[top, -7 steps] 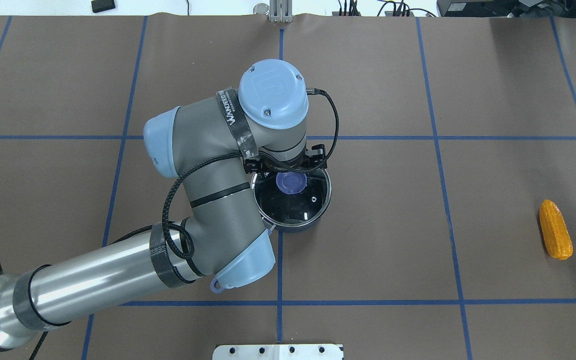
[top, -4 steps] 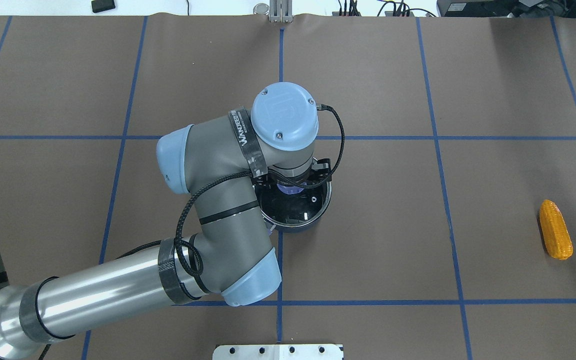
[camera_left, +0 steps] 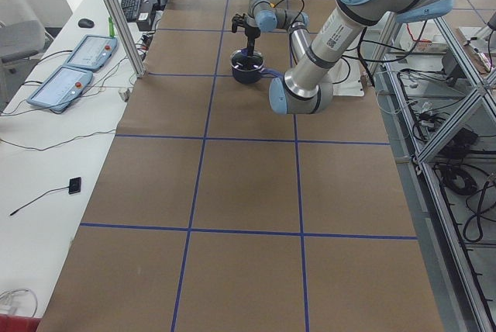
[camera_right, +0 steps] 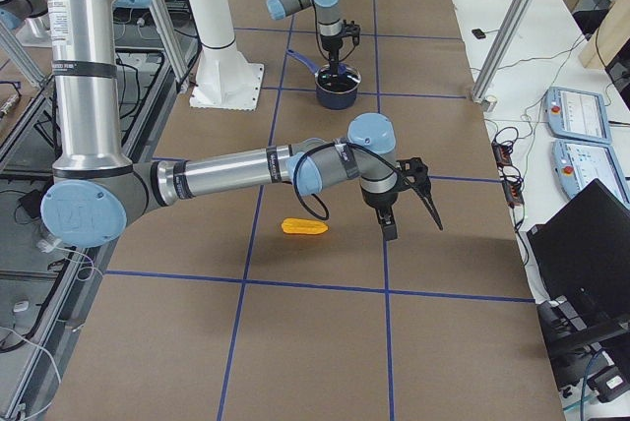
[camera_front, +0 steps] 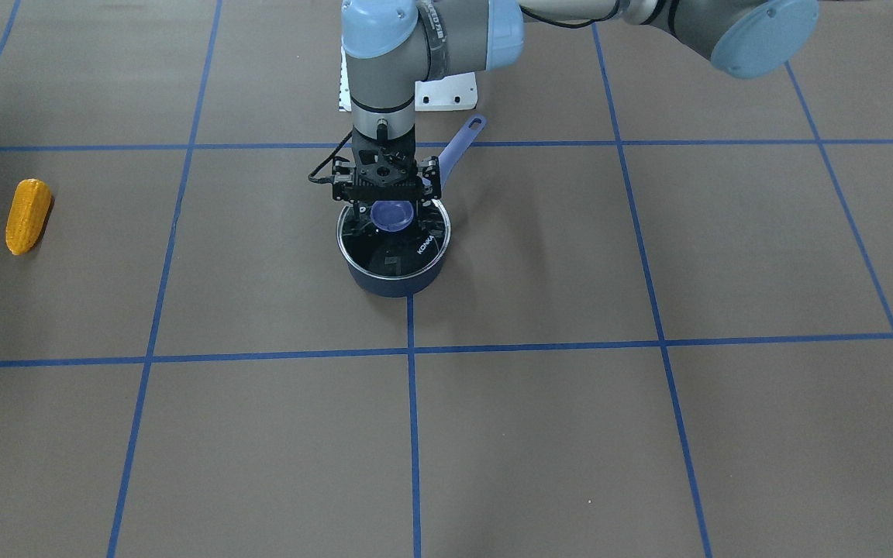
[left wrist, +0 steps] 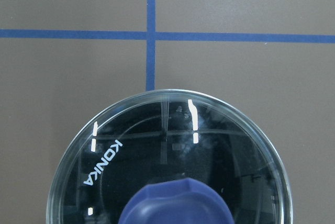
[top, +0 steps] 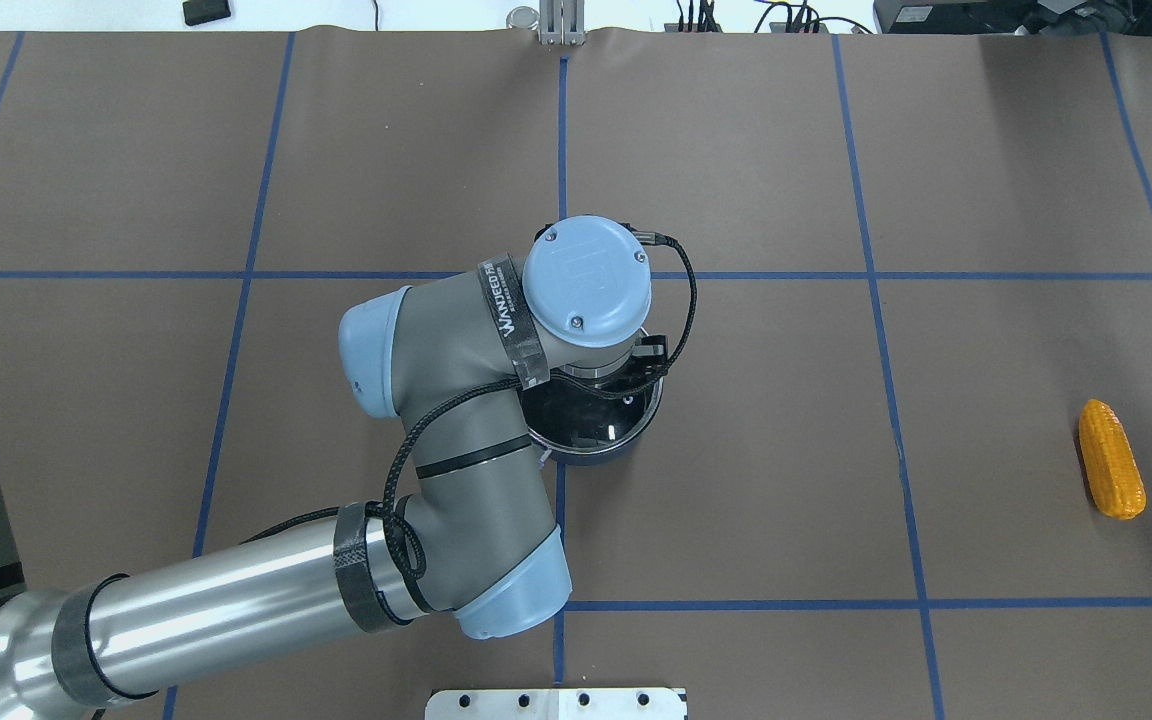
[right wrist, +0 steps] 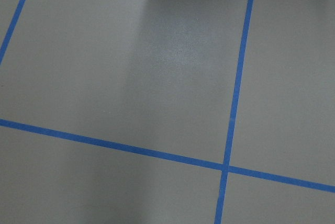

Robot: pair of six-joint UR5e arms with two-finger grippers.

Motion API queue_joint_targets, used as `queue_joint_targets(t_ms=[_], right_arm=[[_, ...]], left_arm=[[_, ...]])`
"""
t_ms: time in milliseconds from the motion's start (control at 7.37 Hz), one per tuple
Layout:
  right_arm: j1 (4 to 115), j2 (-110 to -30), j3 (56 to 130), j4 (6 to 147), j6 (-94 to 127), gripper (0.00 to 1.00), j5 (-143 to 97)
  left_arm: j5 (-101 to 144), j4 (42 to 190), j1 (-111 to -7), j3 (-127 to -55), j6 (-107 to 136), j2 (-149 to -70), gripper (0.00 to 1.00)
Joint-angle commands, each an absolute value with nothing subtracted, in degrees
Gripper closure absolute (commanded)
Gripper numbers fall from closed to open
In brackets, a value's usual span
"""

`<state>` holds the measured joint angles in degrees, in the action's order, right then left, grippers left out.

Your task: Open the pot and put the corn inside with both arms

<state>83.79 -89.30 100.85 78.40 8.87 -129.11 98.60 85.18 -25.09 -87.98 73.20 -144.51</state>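
A dark blue pot (camera_front: 392, 271) with a glass lid (camera_front: 404, 246) and a blue knob (camera_front: 393, 215) stands mid-table, its long handle (camera_front: 458, 147) pointing toward the robot. My left gripper (camera_front: 389, 203) hangs straight down over the knob, its jaws spread to either side of it, open. The left wrist view shows the lid (left wrist: 167, 145) and knob (left wrist: 180, 203) close below. The orange-yellow corn (top: 1111, 458) lies far off on the robot's right. My right gripper (camera_right: 413, 195) hovers beside the corn (camera_right: 303, 226); I cannot tell whether it is open or shut.
Brown table cover with a grid of blue tape lines (top: 561, 130). A white mounting plate (camera_front: 446, 91) lies at the robot's edge behind the pot. The right wrist view shows only bare cover and tape (right wrist: 235, 103).
The left wrist has moved toward the robot and slightly right in the overhead view. It now covers the lid's knob. The pot and corn have not moved.
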Motion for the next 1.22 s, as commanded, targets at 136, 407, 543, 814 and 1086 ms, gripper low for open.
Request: queue_joint_targets(t_ms=[136,407,543,814,1086], right_arm=[[83.76,-89.30,100.90,78.40,8.79,0.00,-129.11],[83.76,-89.03,100.81,78.40,8.88,0.00,-129.20],[83.67,-89.03,100.90,78.40,8.79,0.00,-129.20],[83.67,-89.03,100.90,78.40,8.88,0.00,-129.20],[83.50,-89.03,100.90,78.40,8.96,0.00,-129.20]], left_arm=[[98.61,84.90,-25.14,-88.50,72.95,-144.49,0.57],[98.70,84.12,-26.10,-92.52,72.78,-143.54,0.82],[98.79,83.50,-27.41,-96.46,71.47,-141.00,0.85],[101.66,81.83,-32.05,-106.65,59.66,-131.63,0.88],[109.12,82.52,-40.47,-113.87,44.29,-119.16,0.91]])
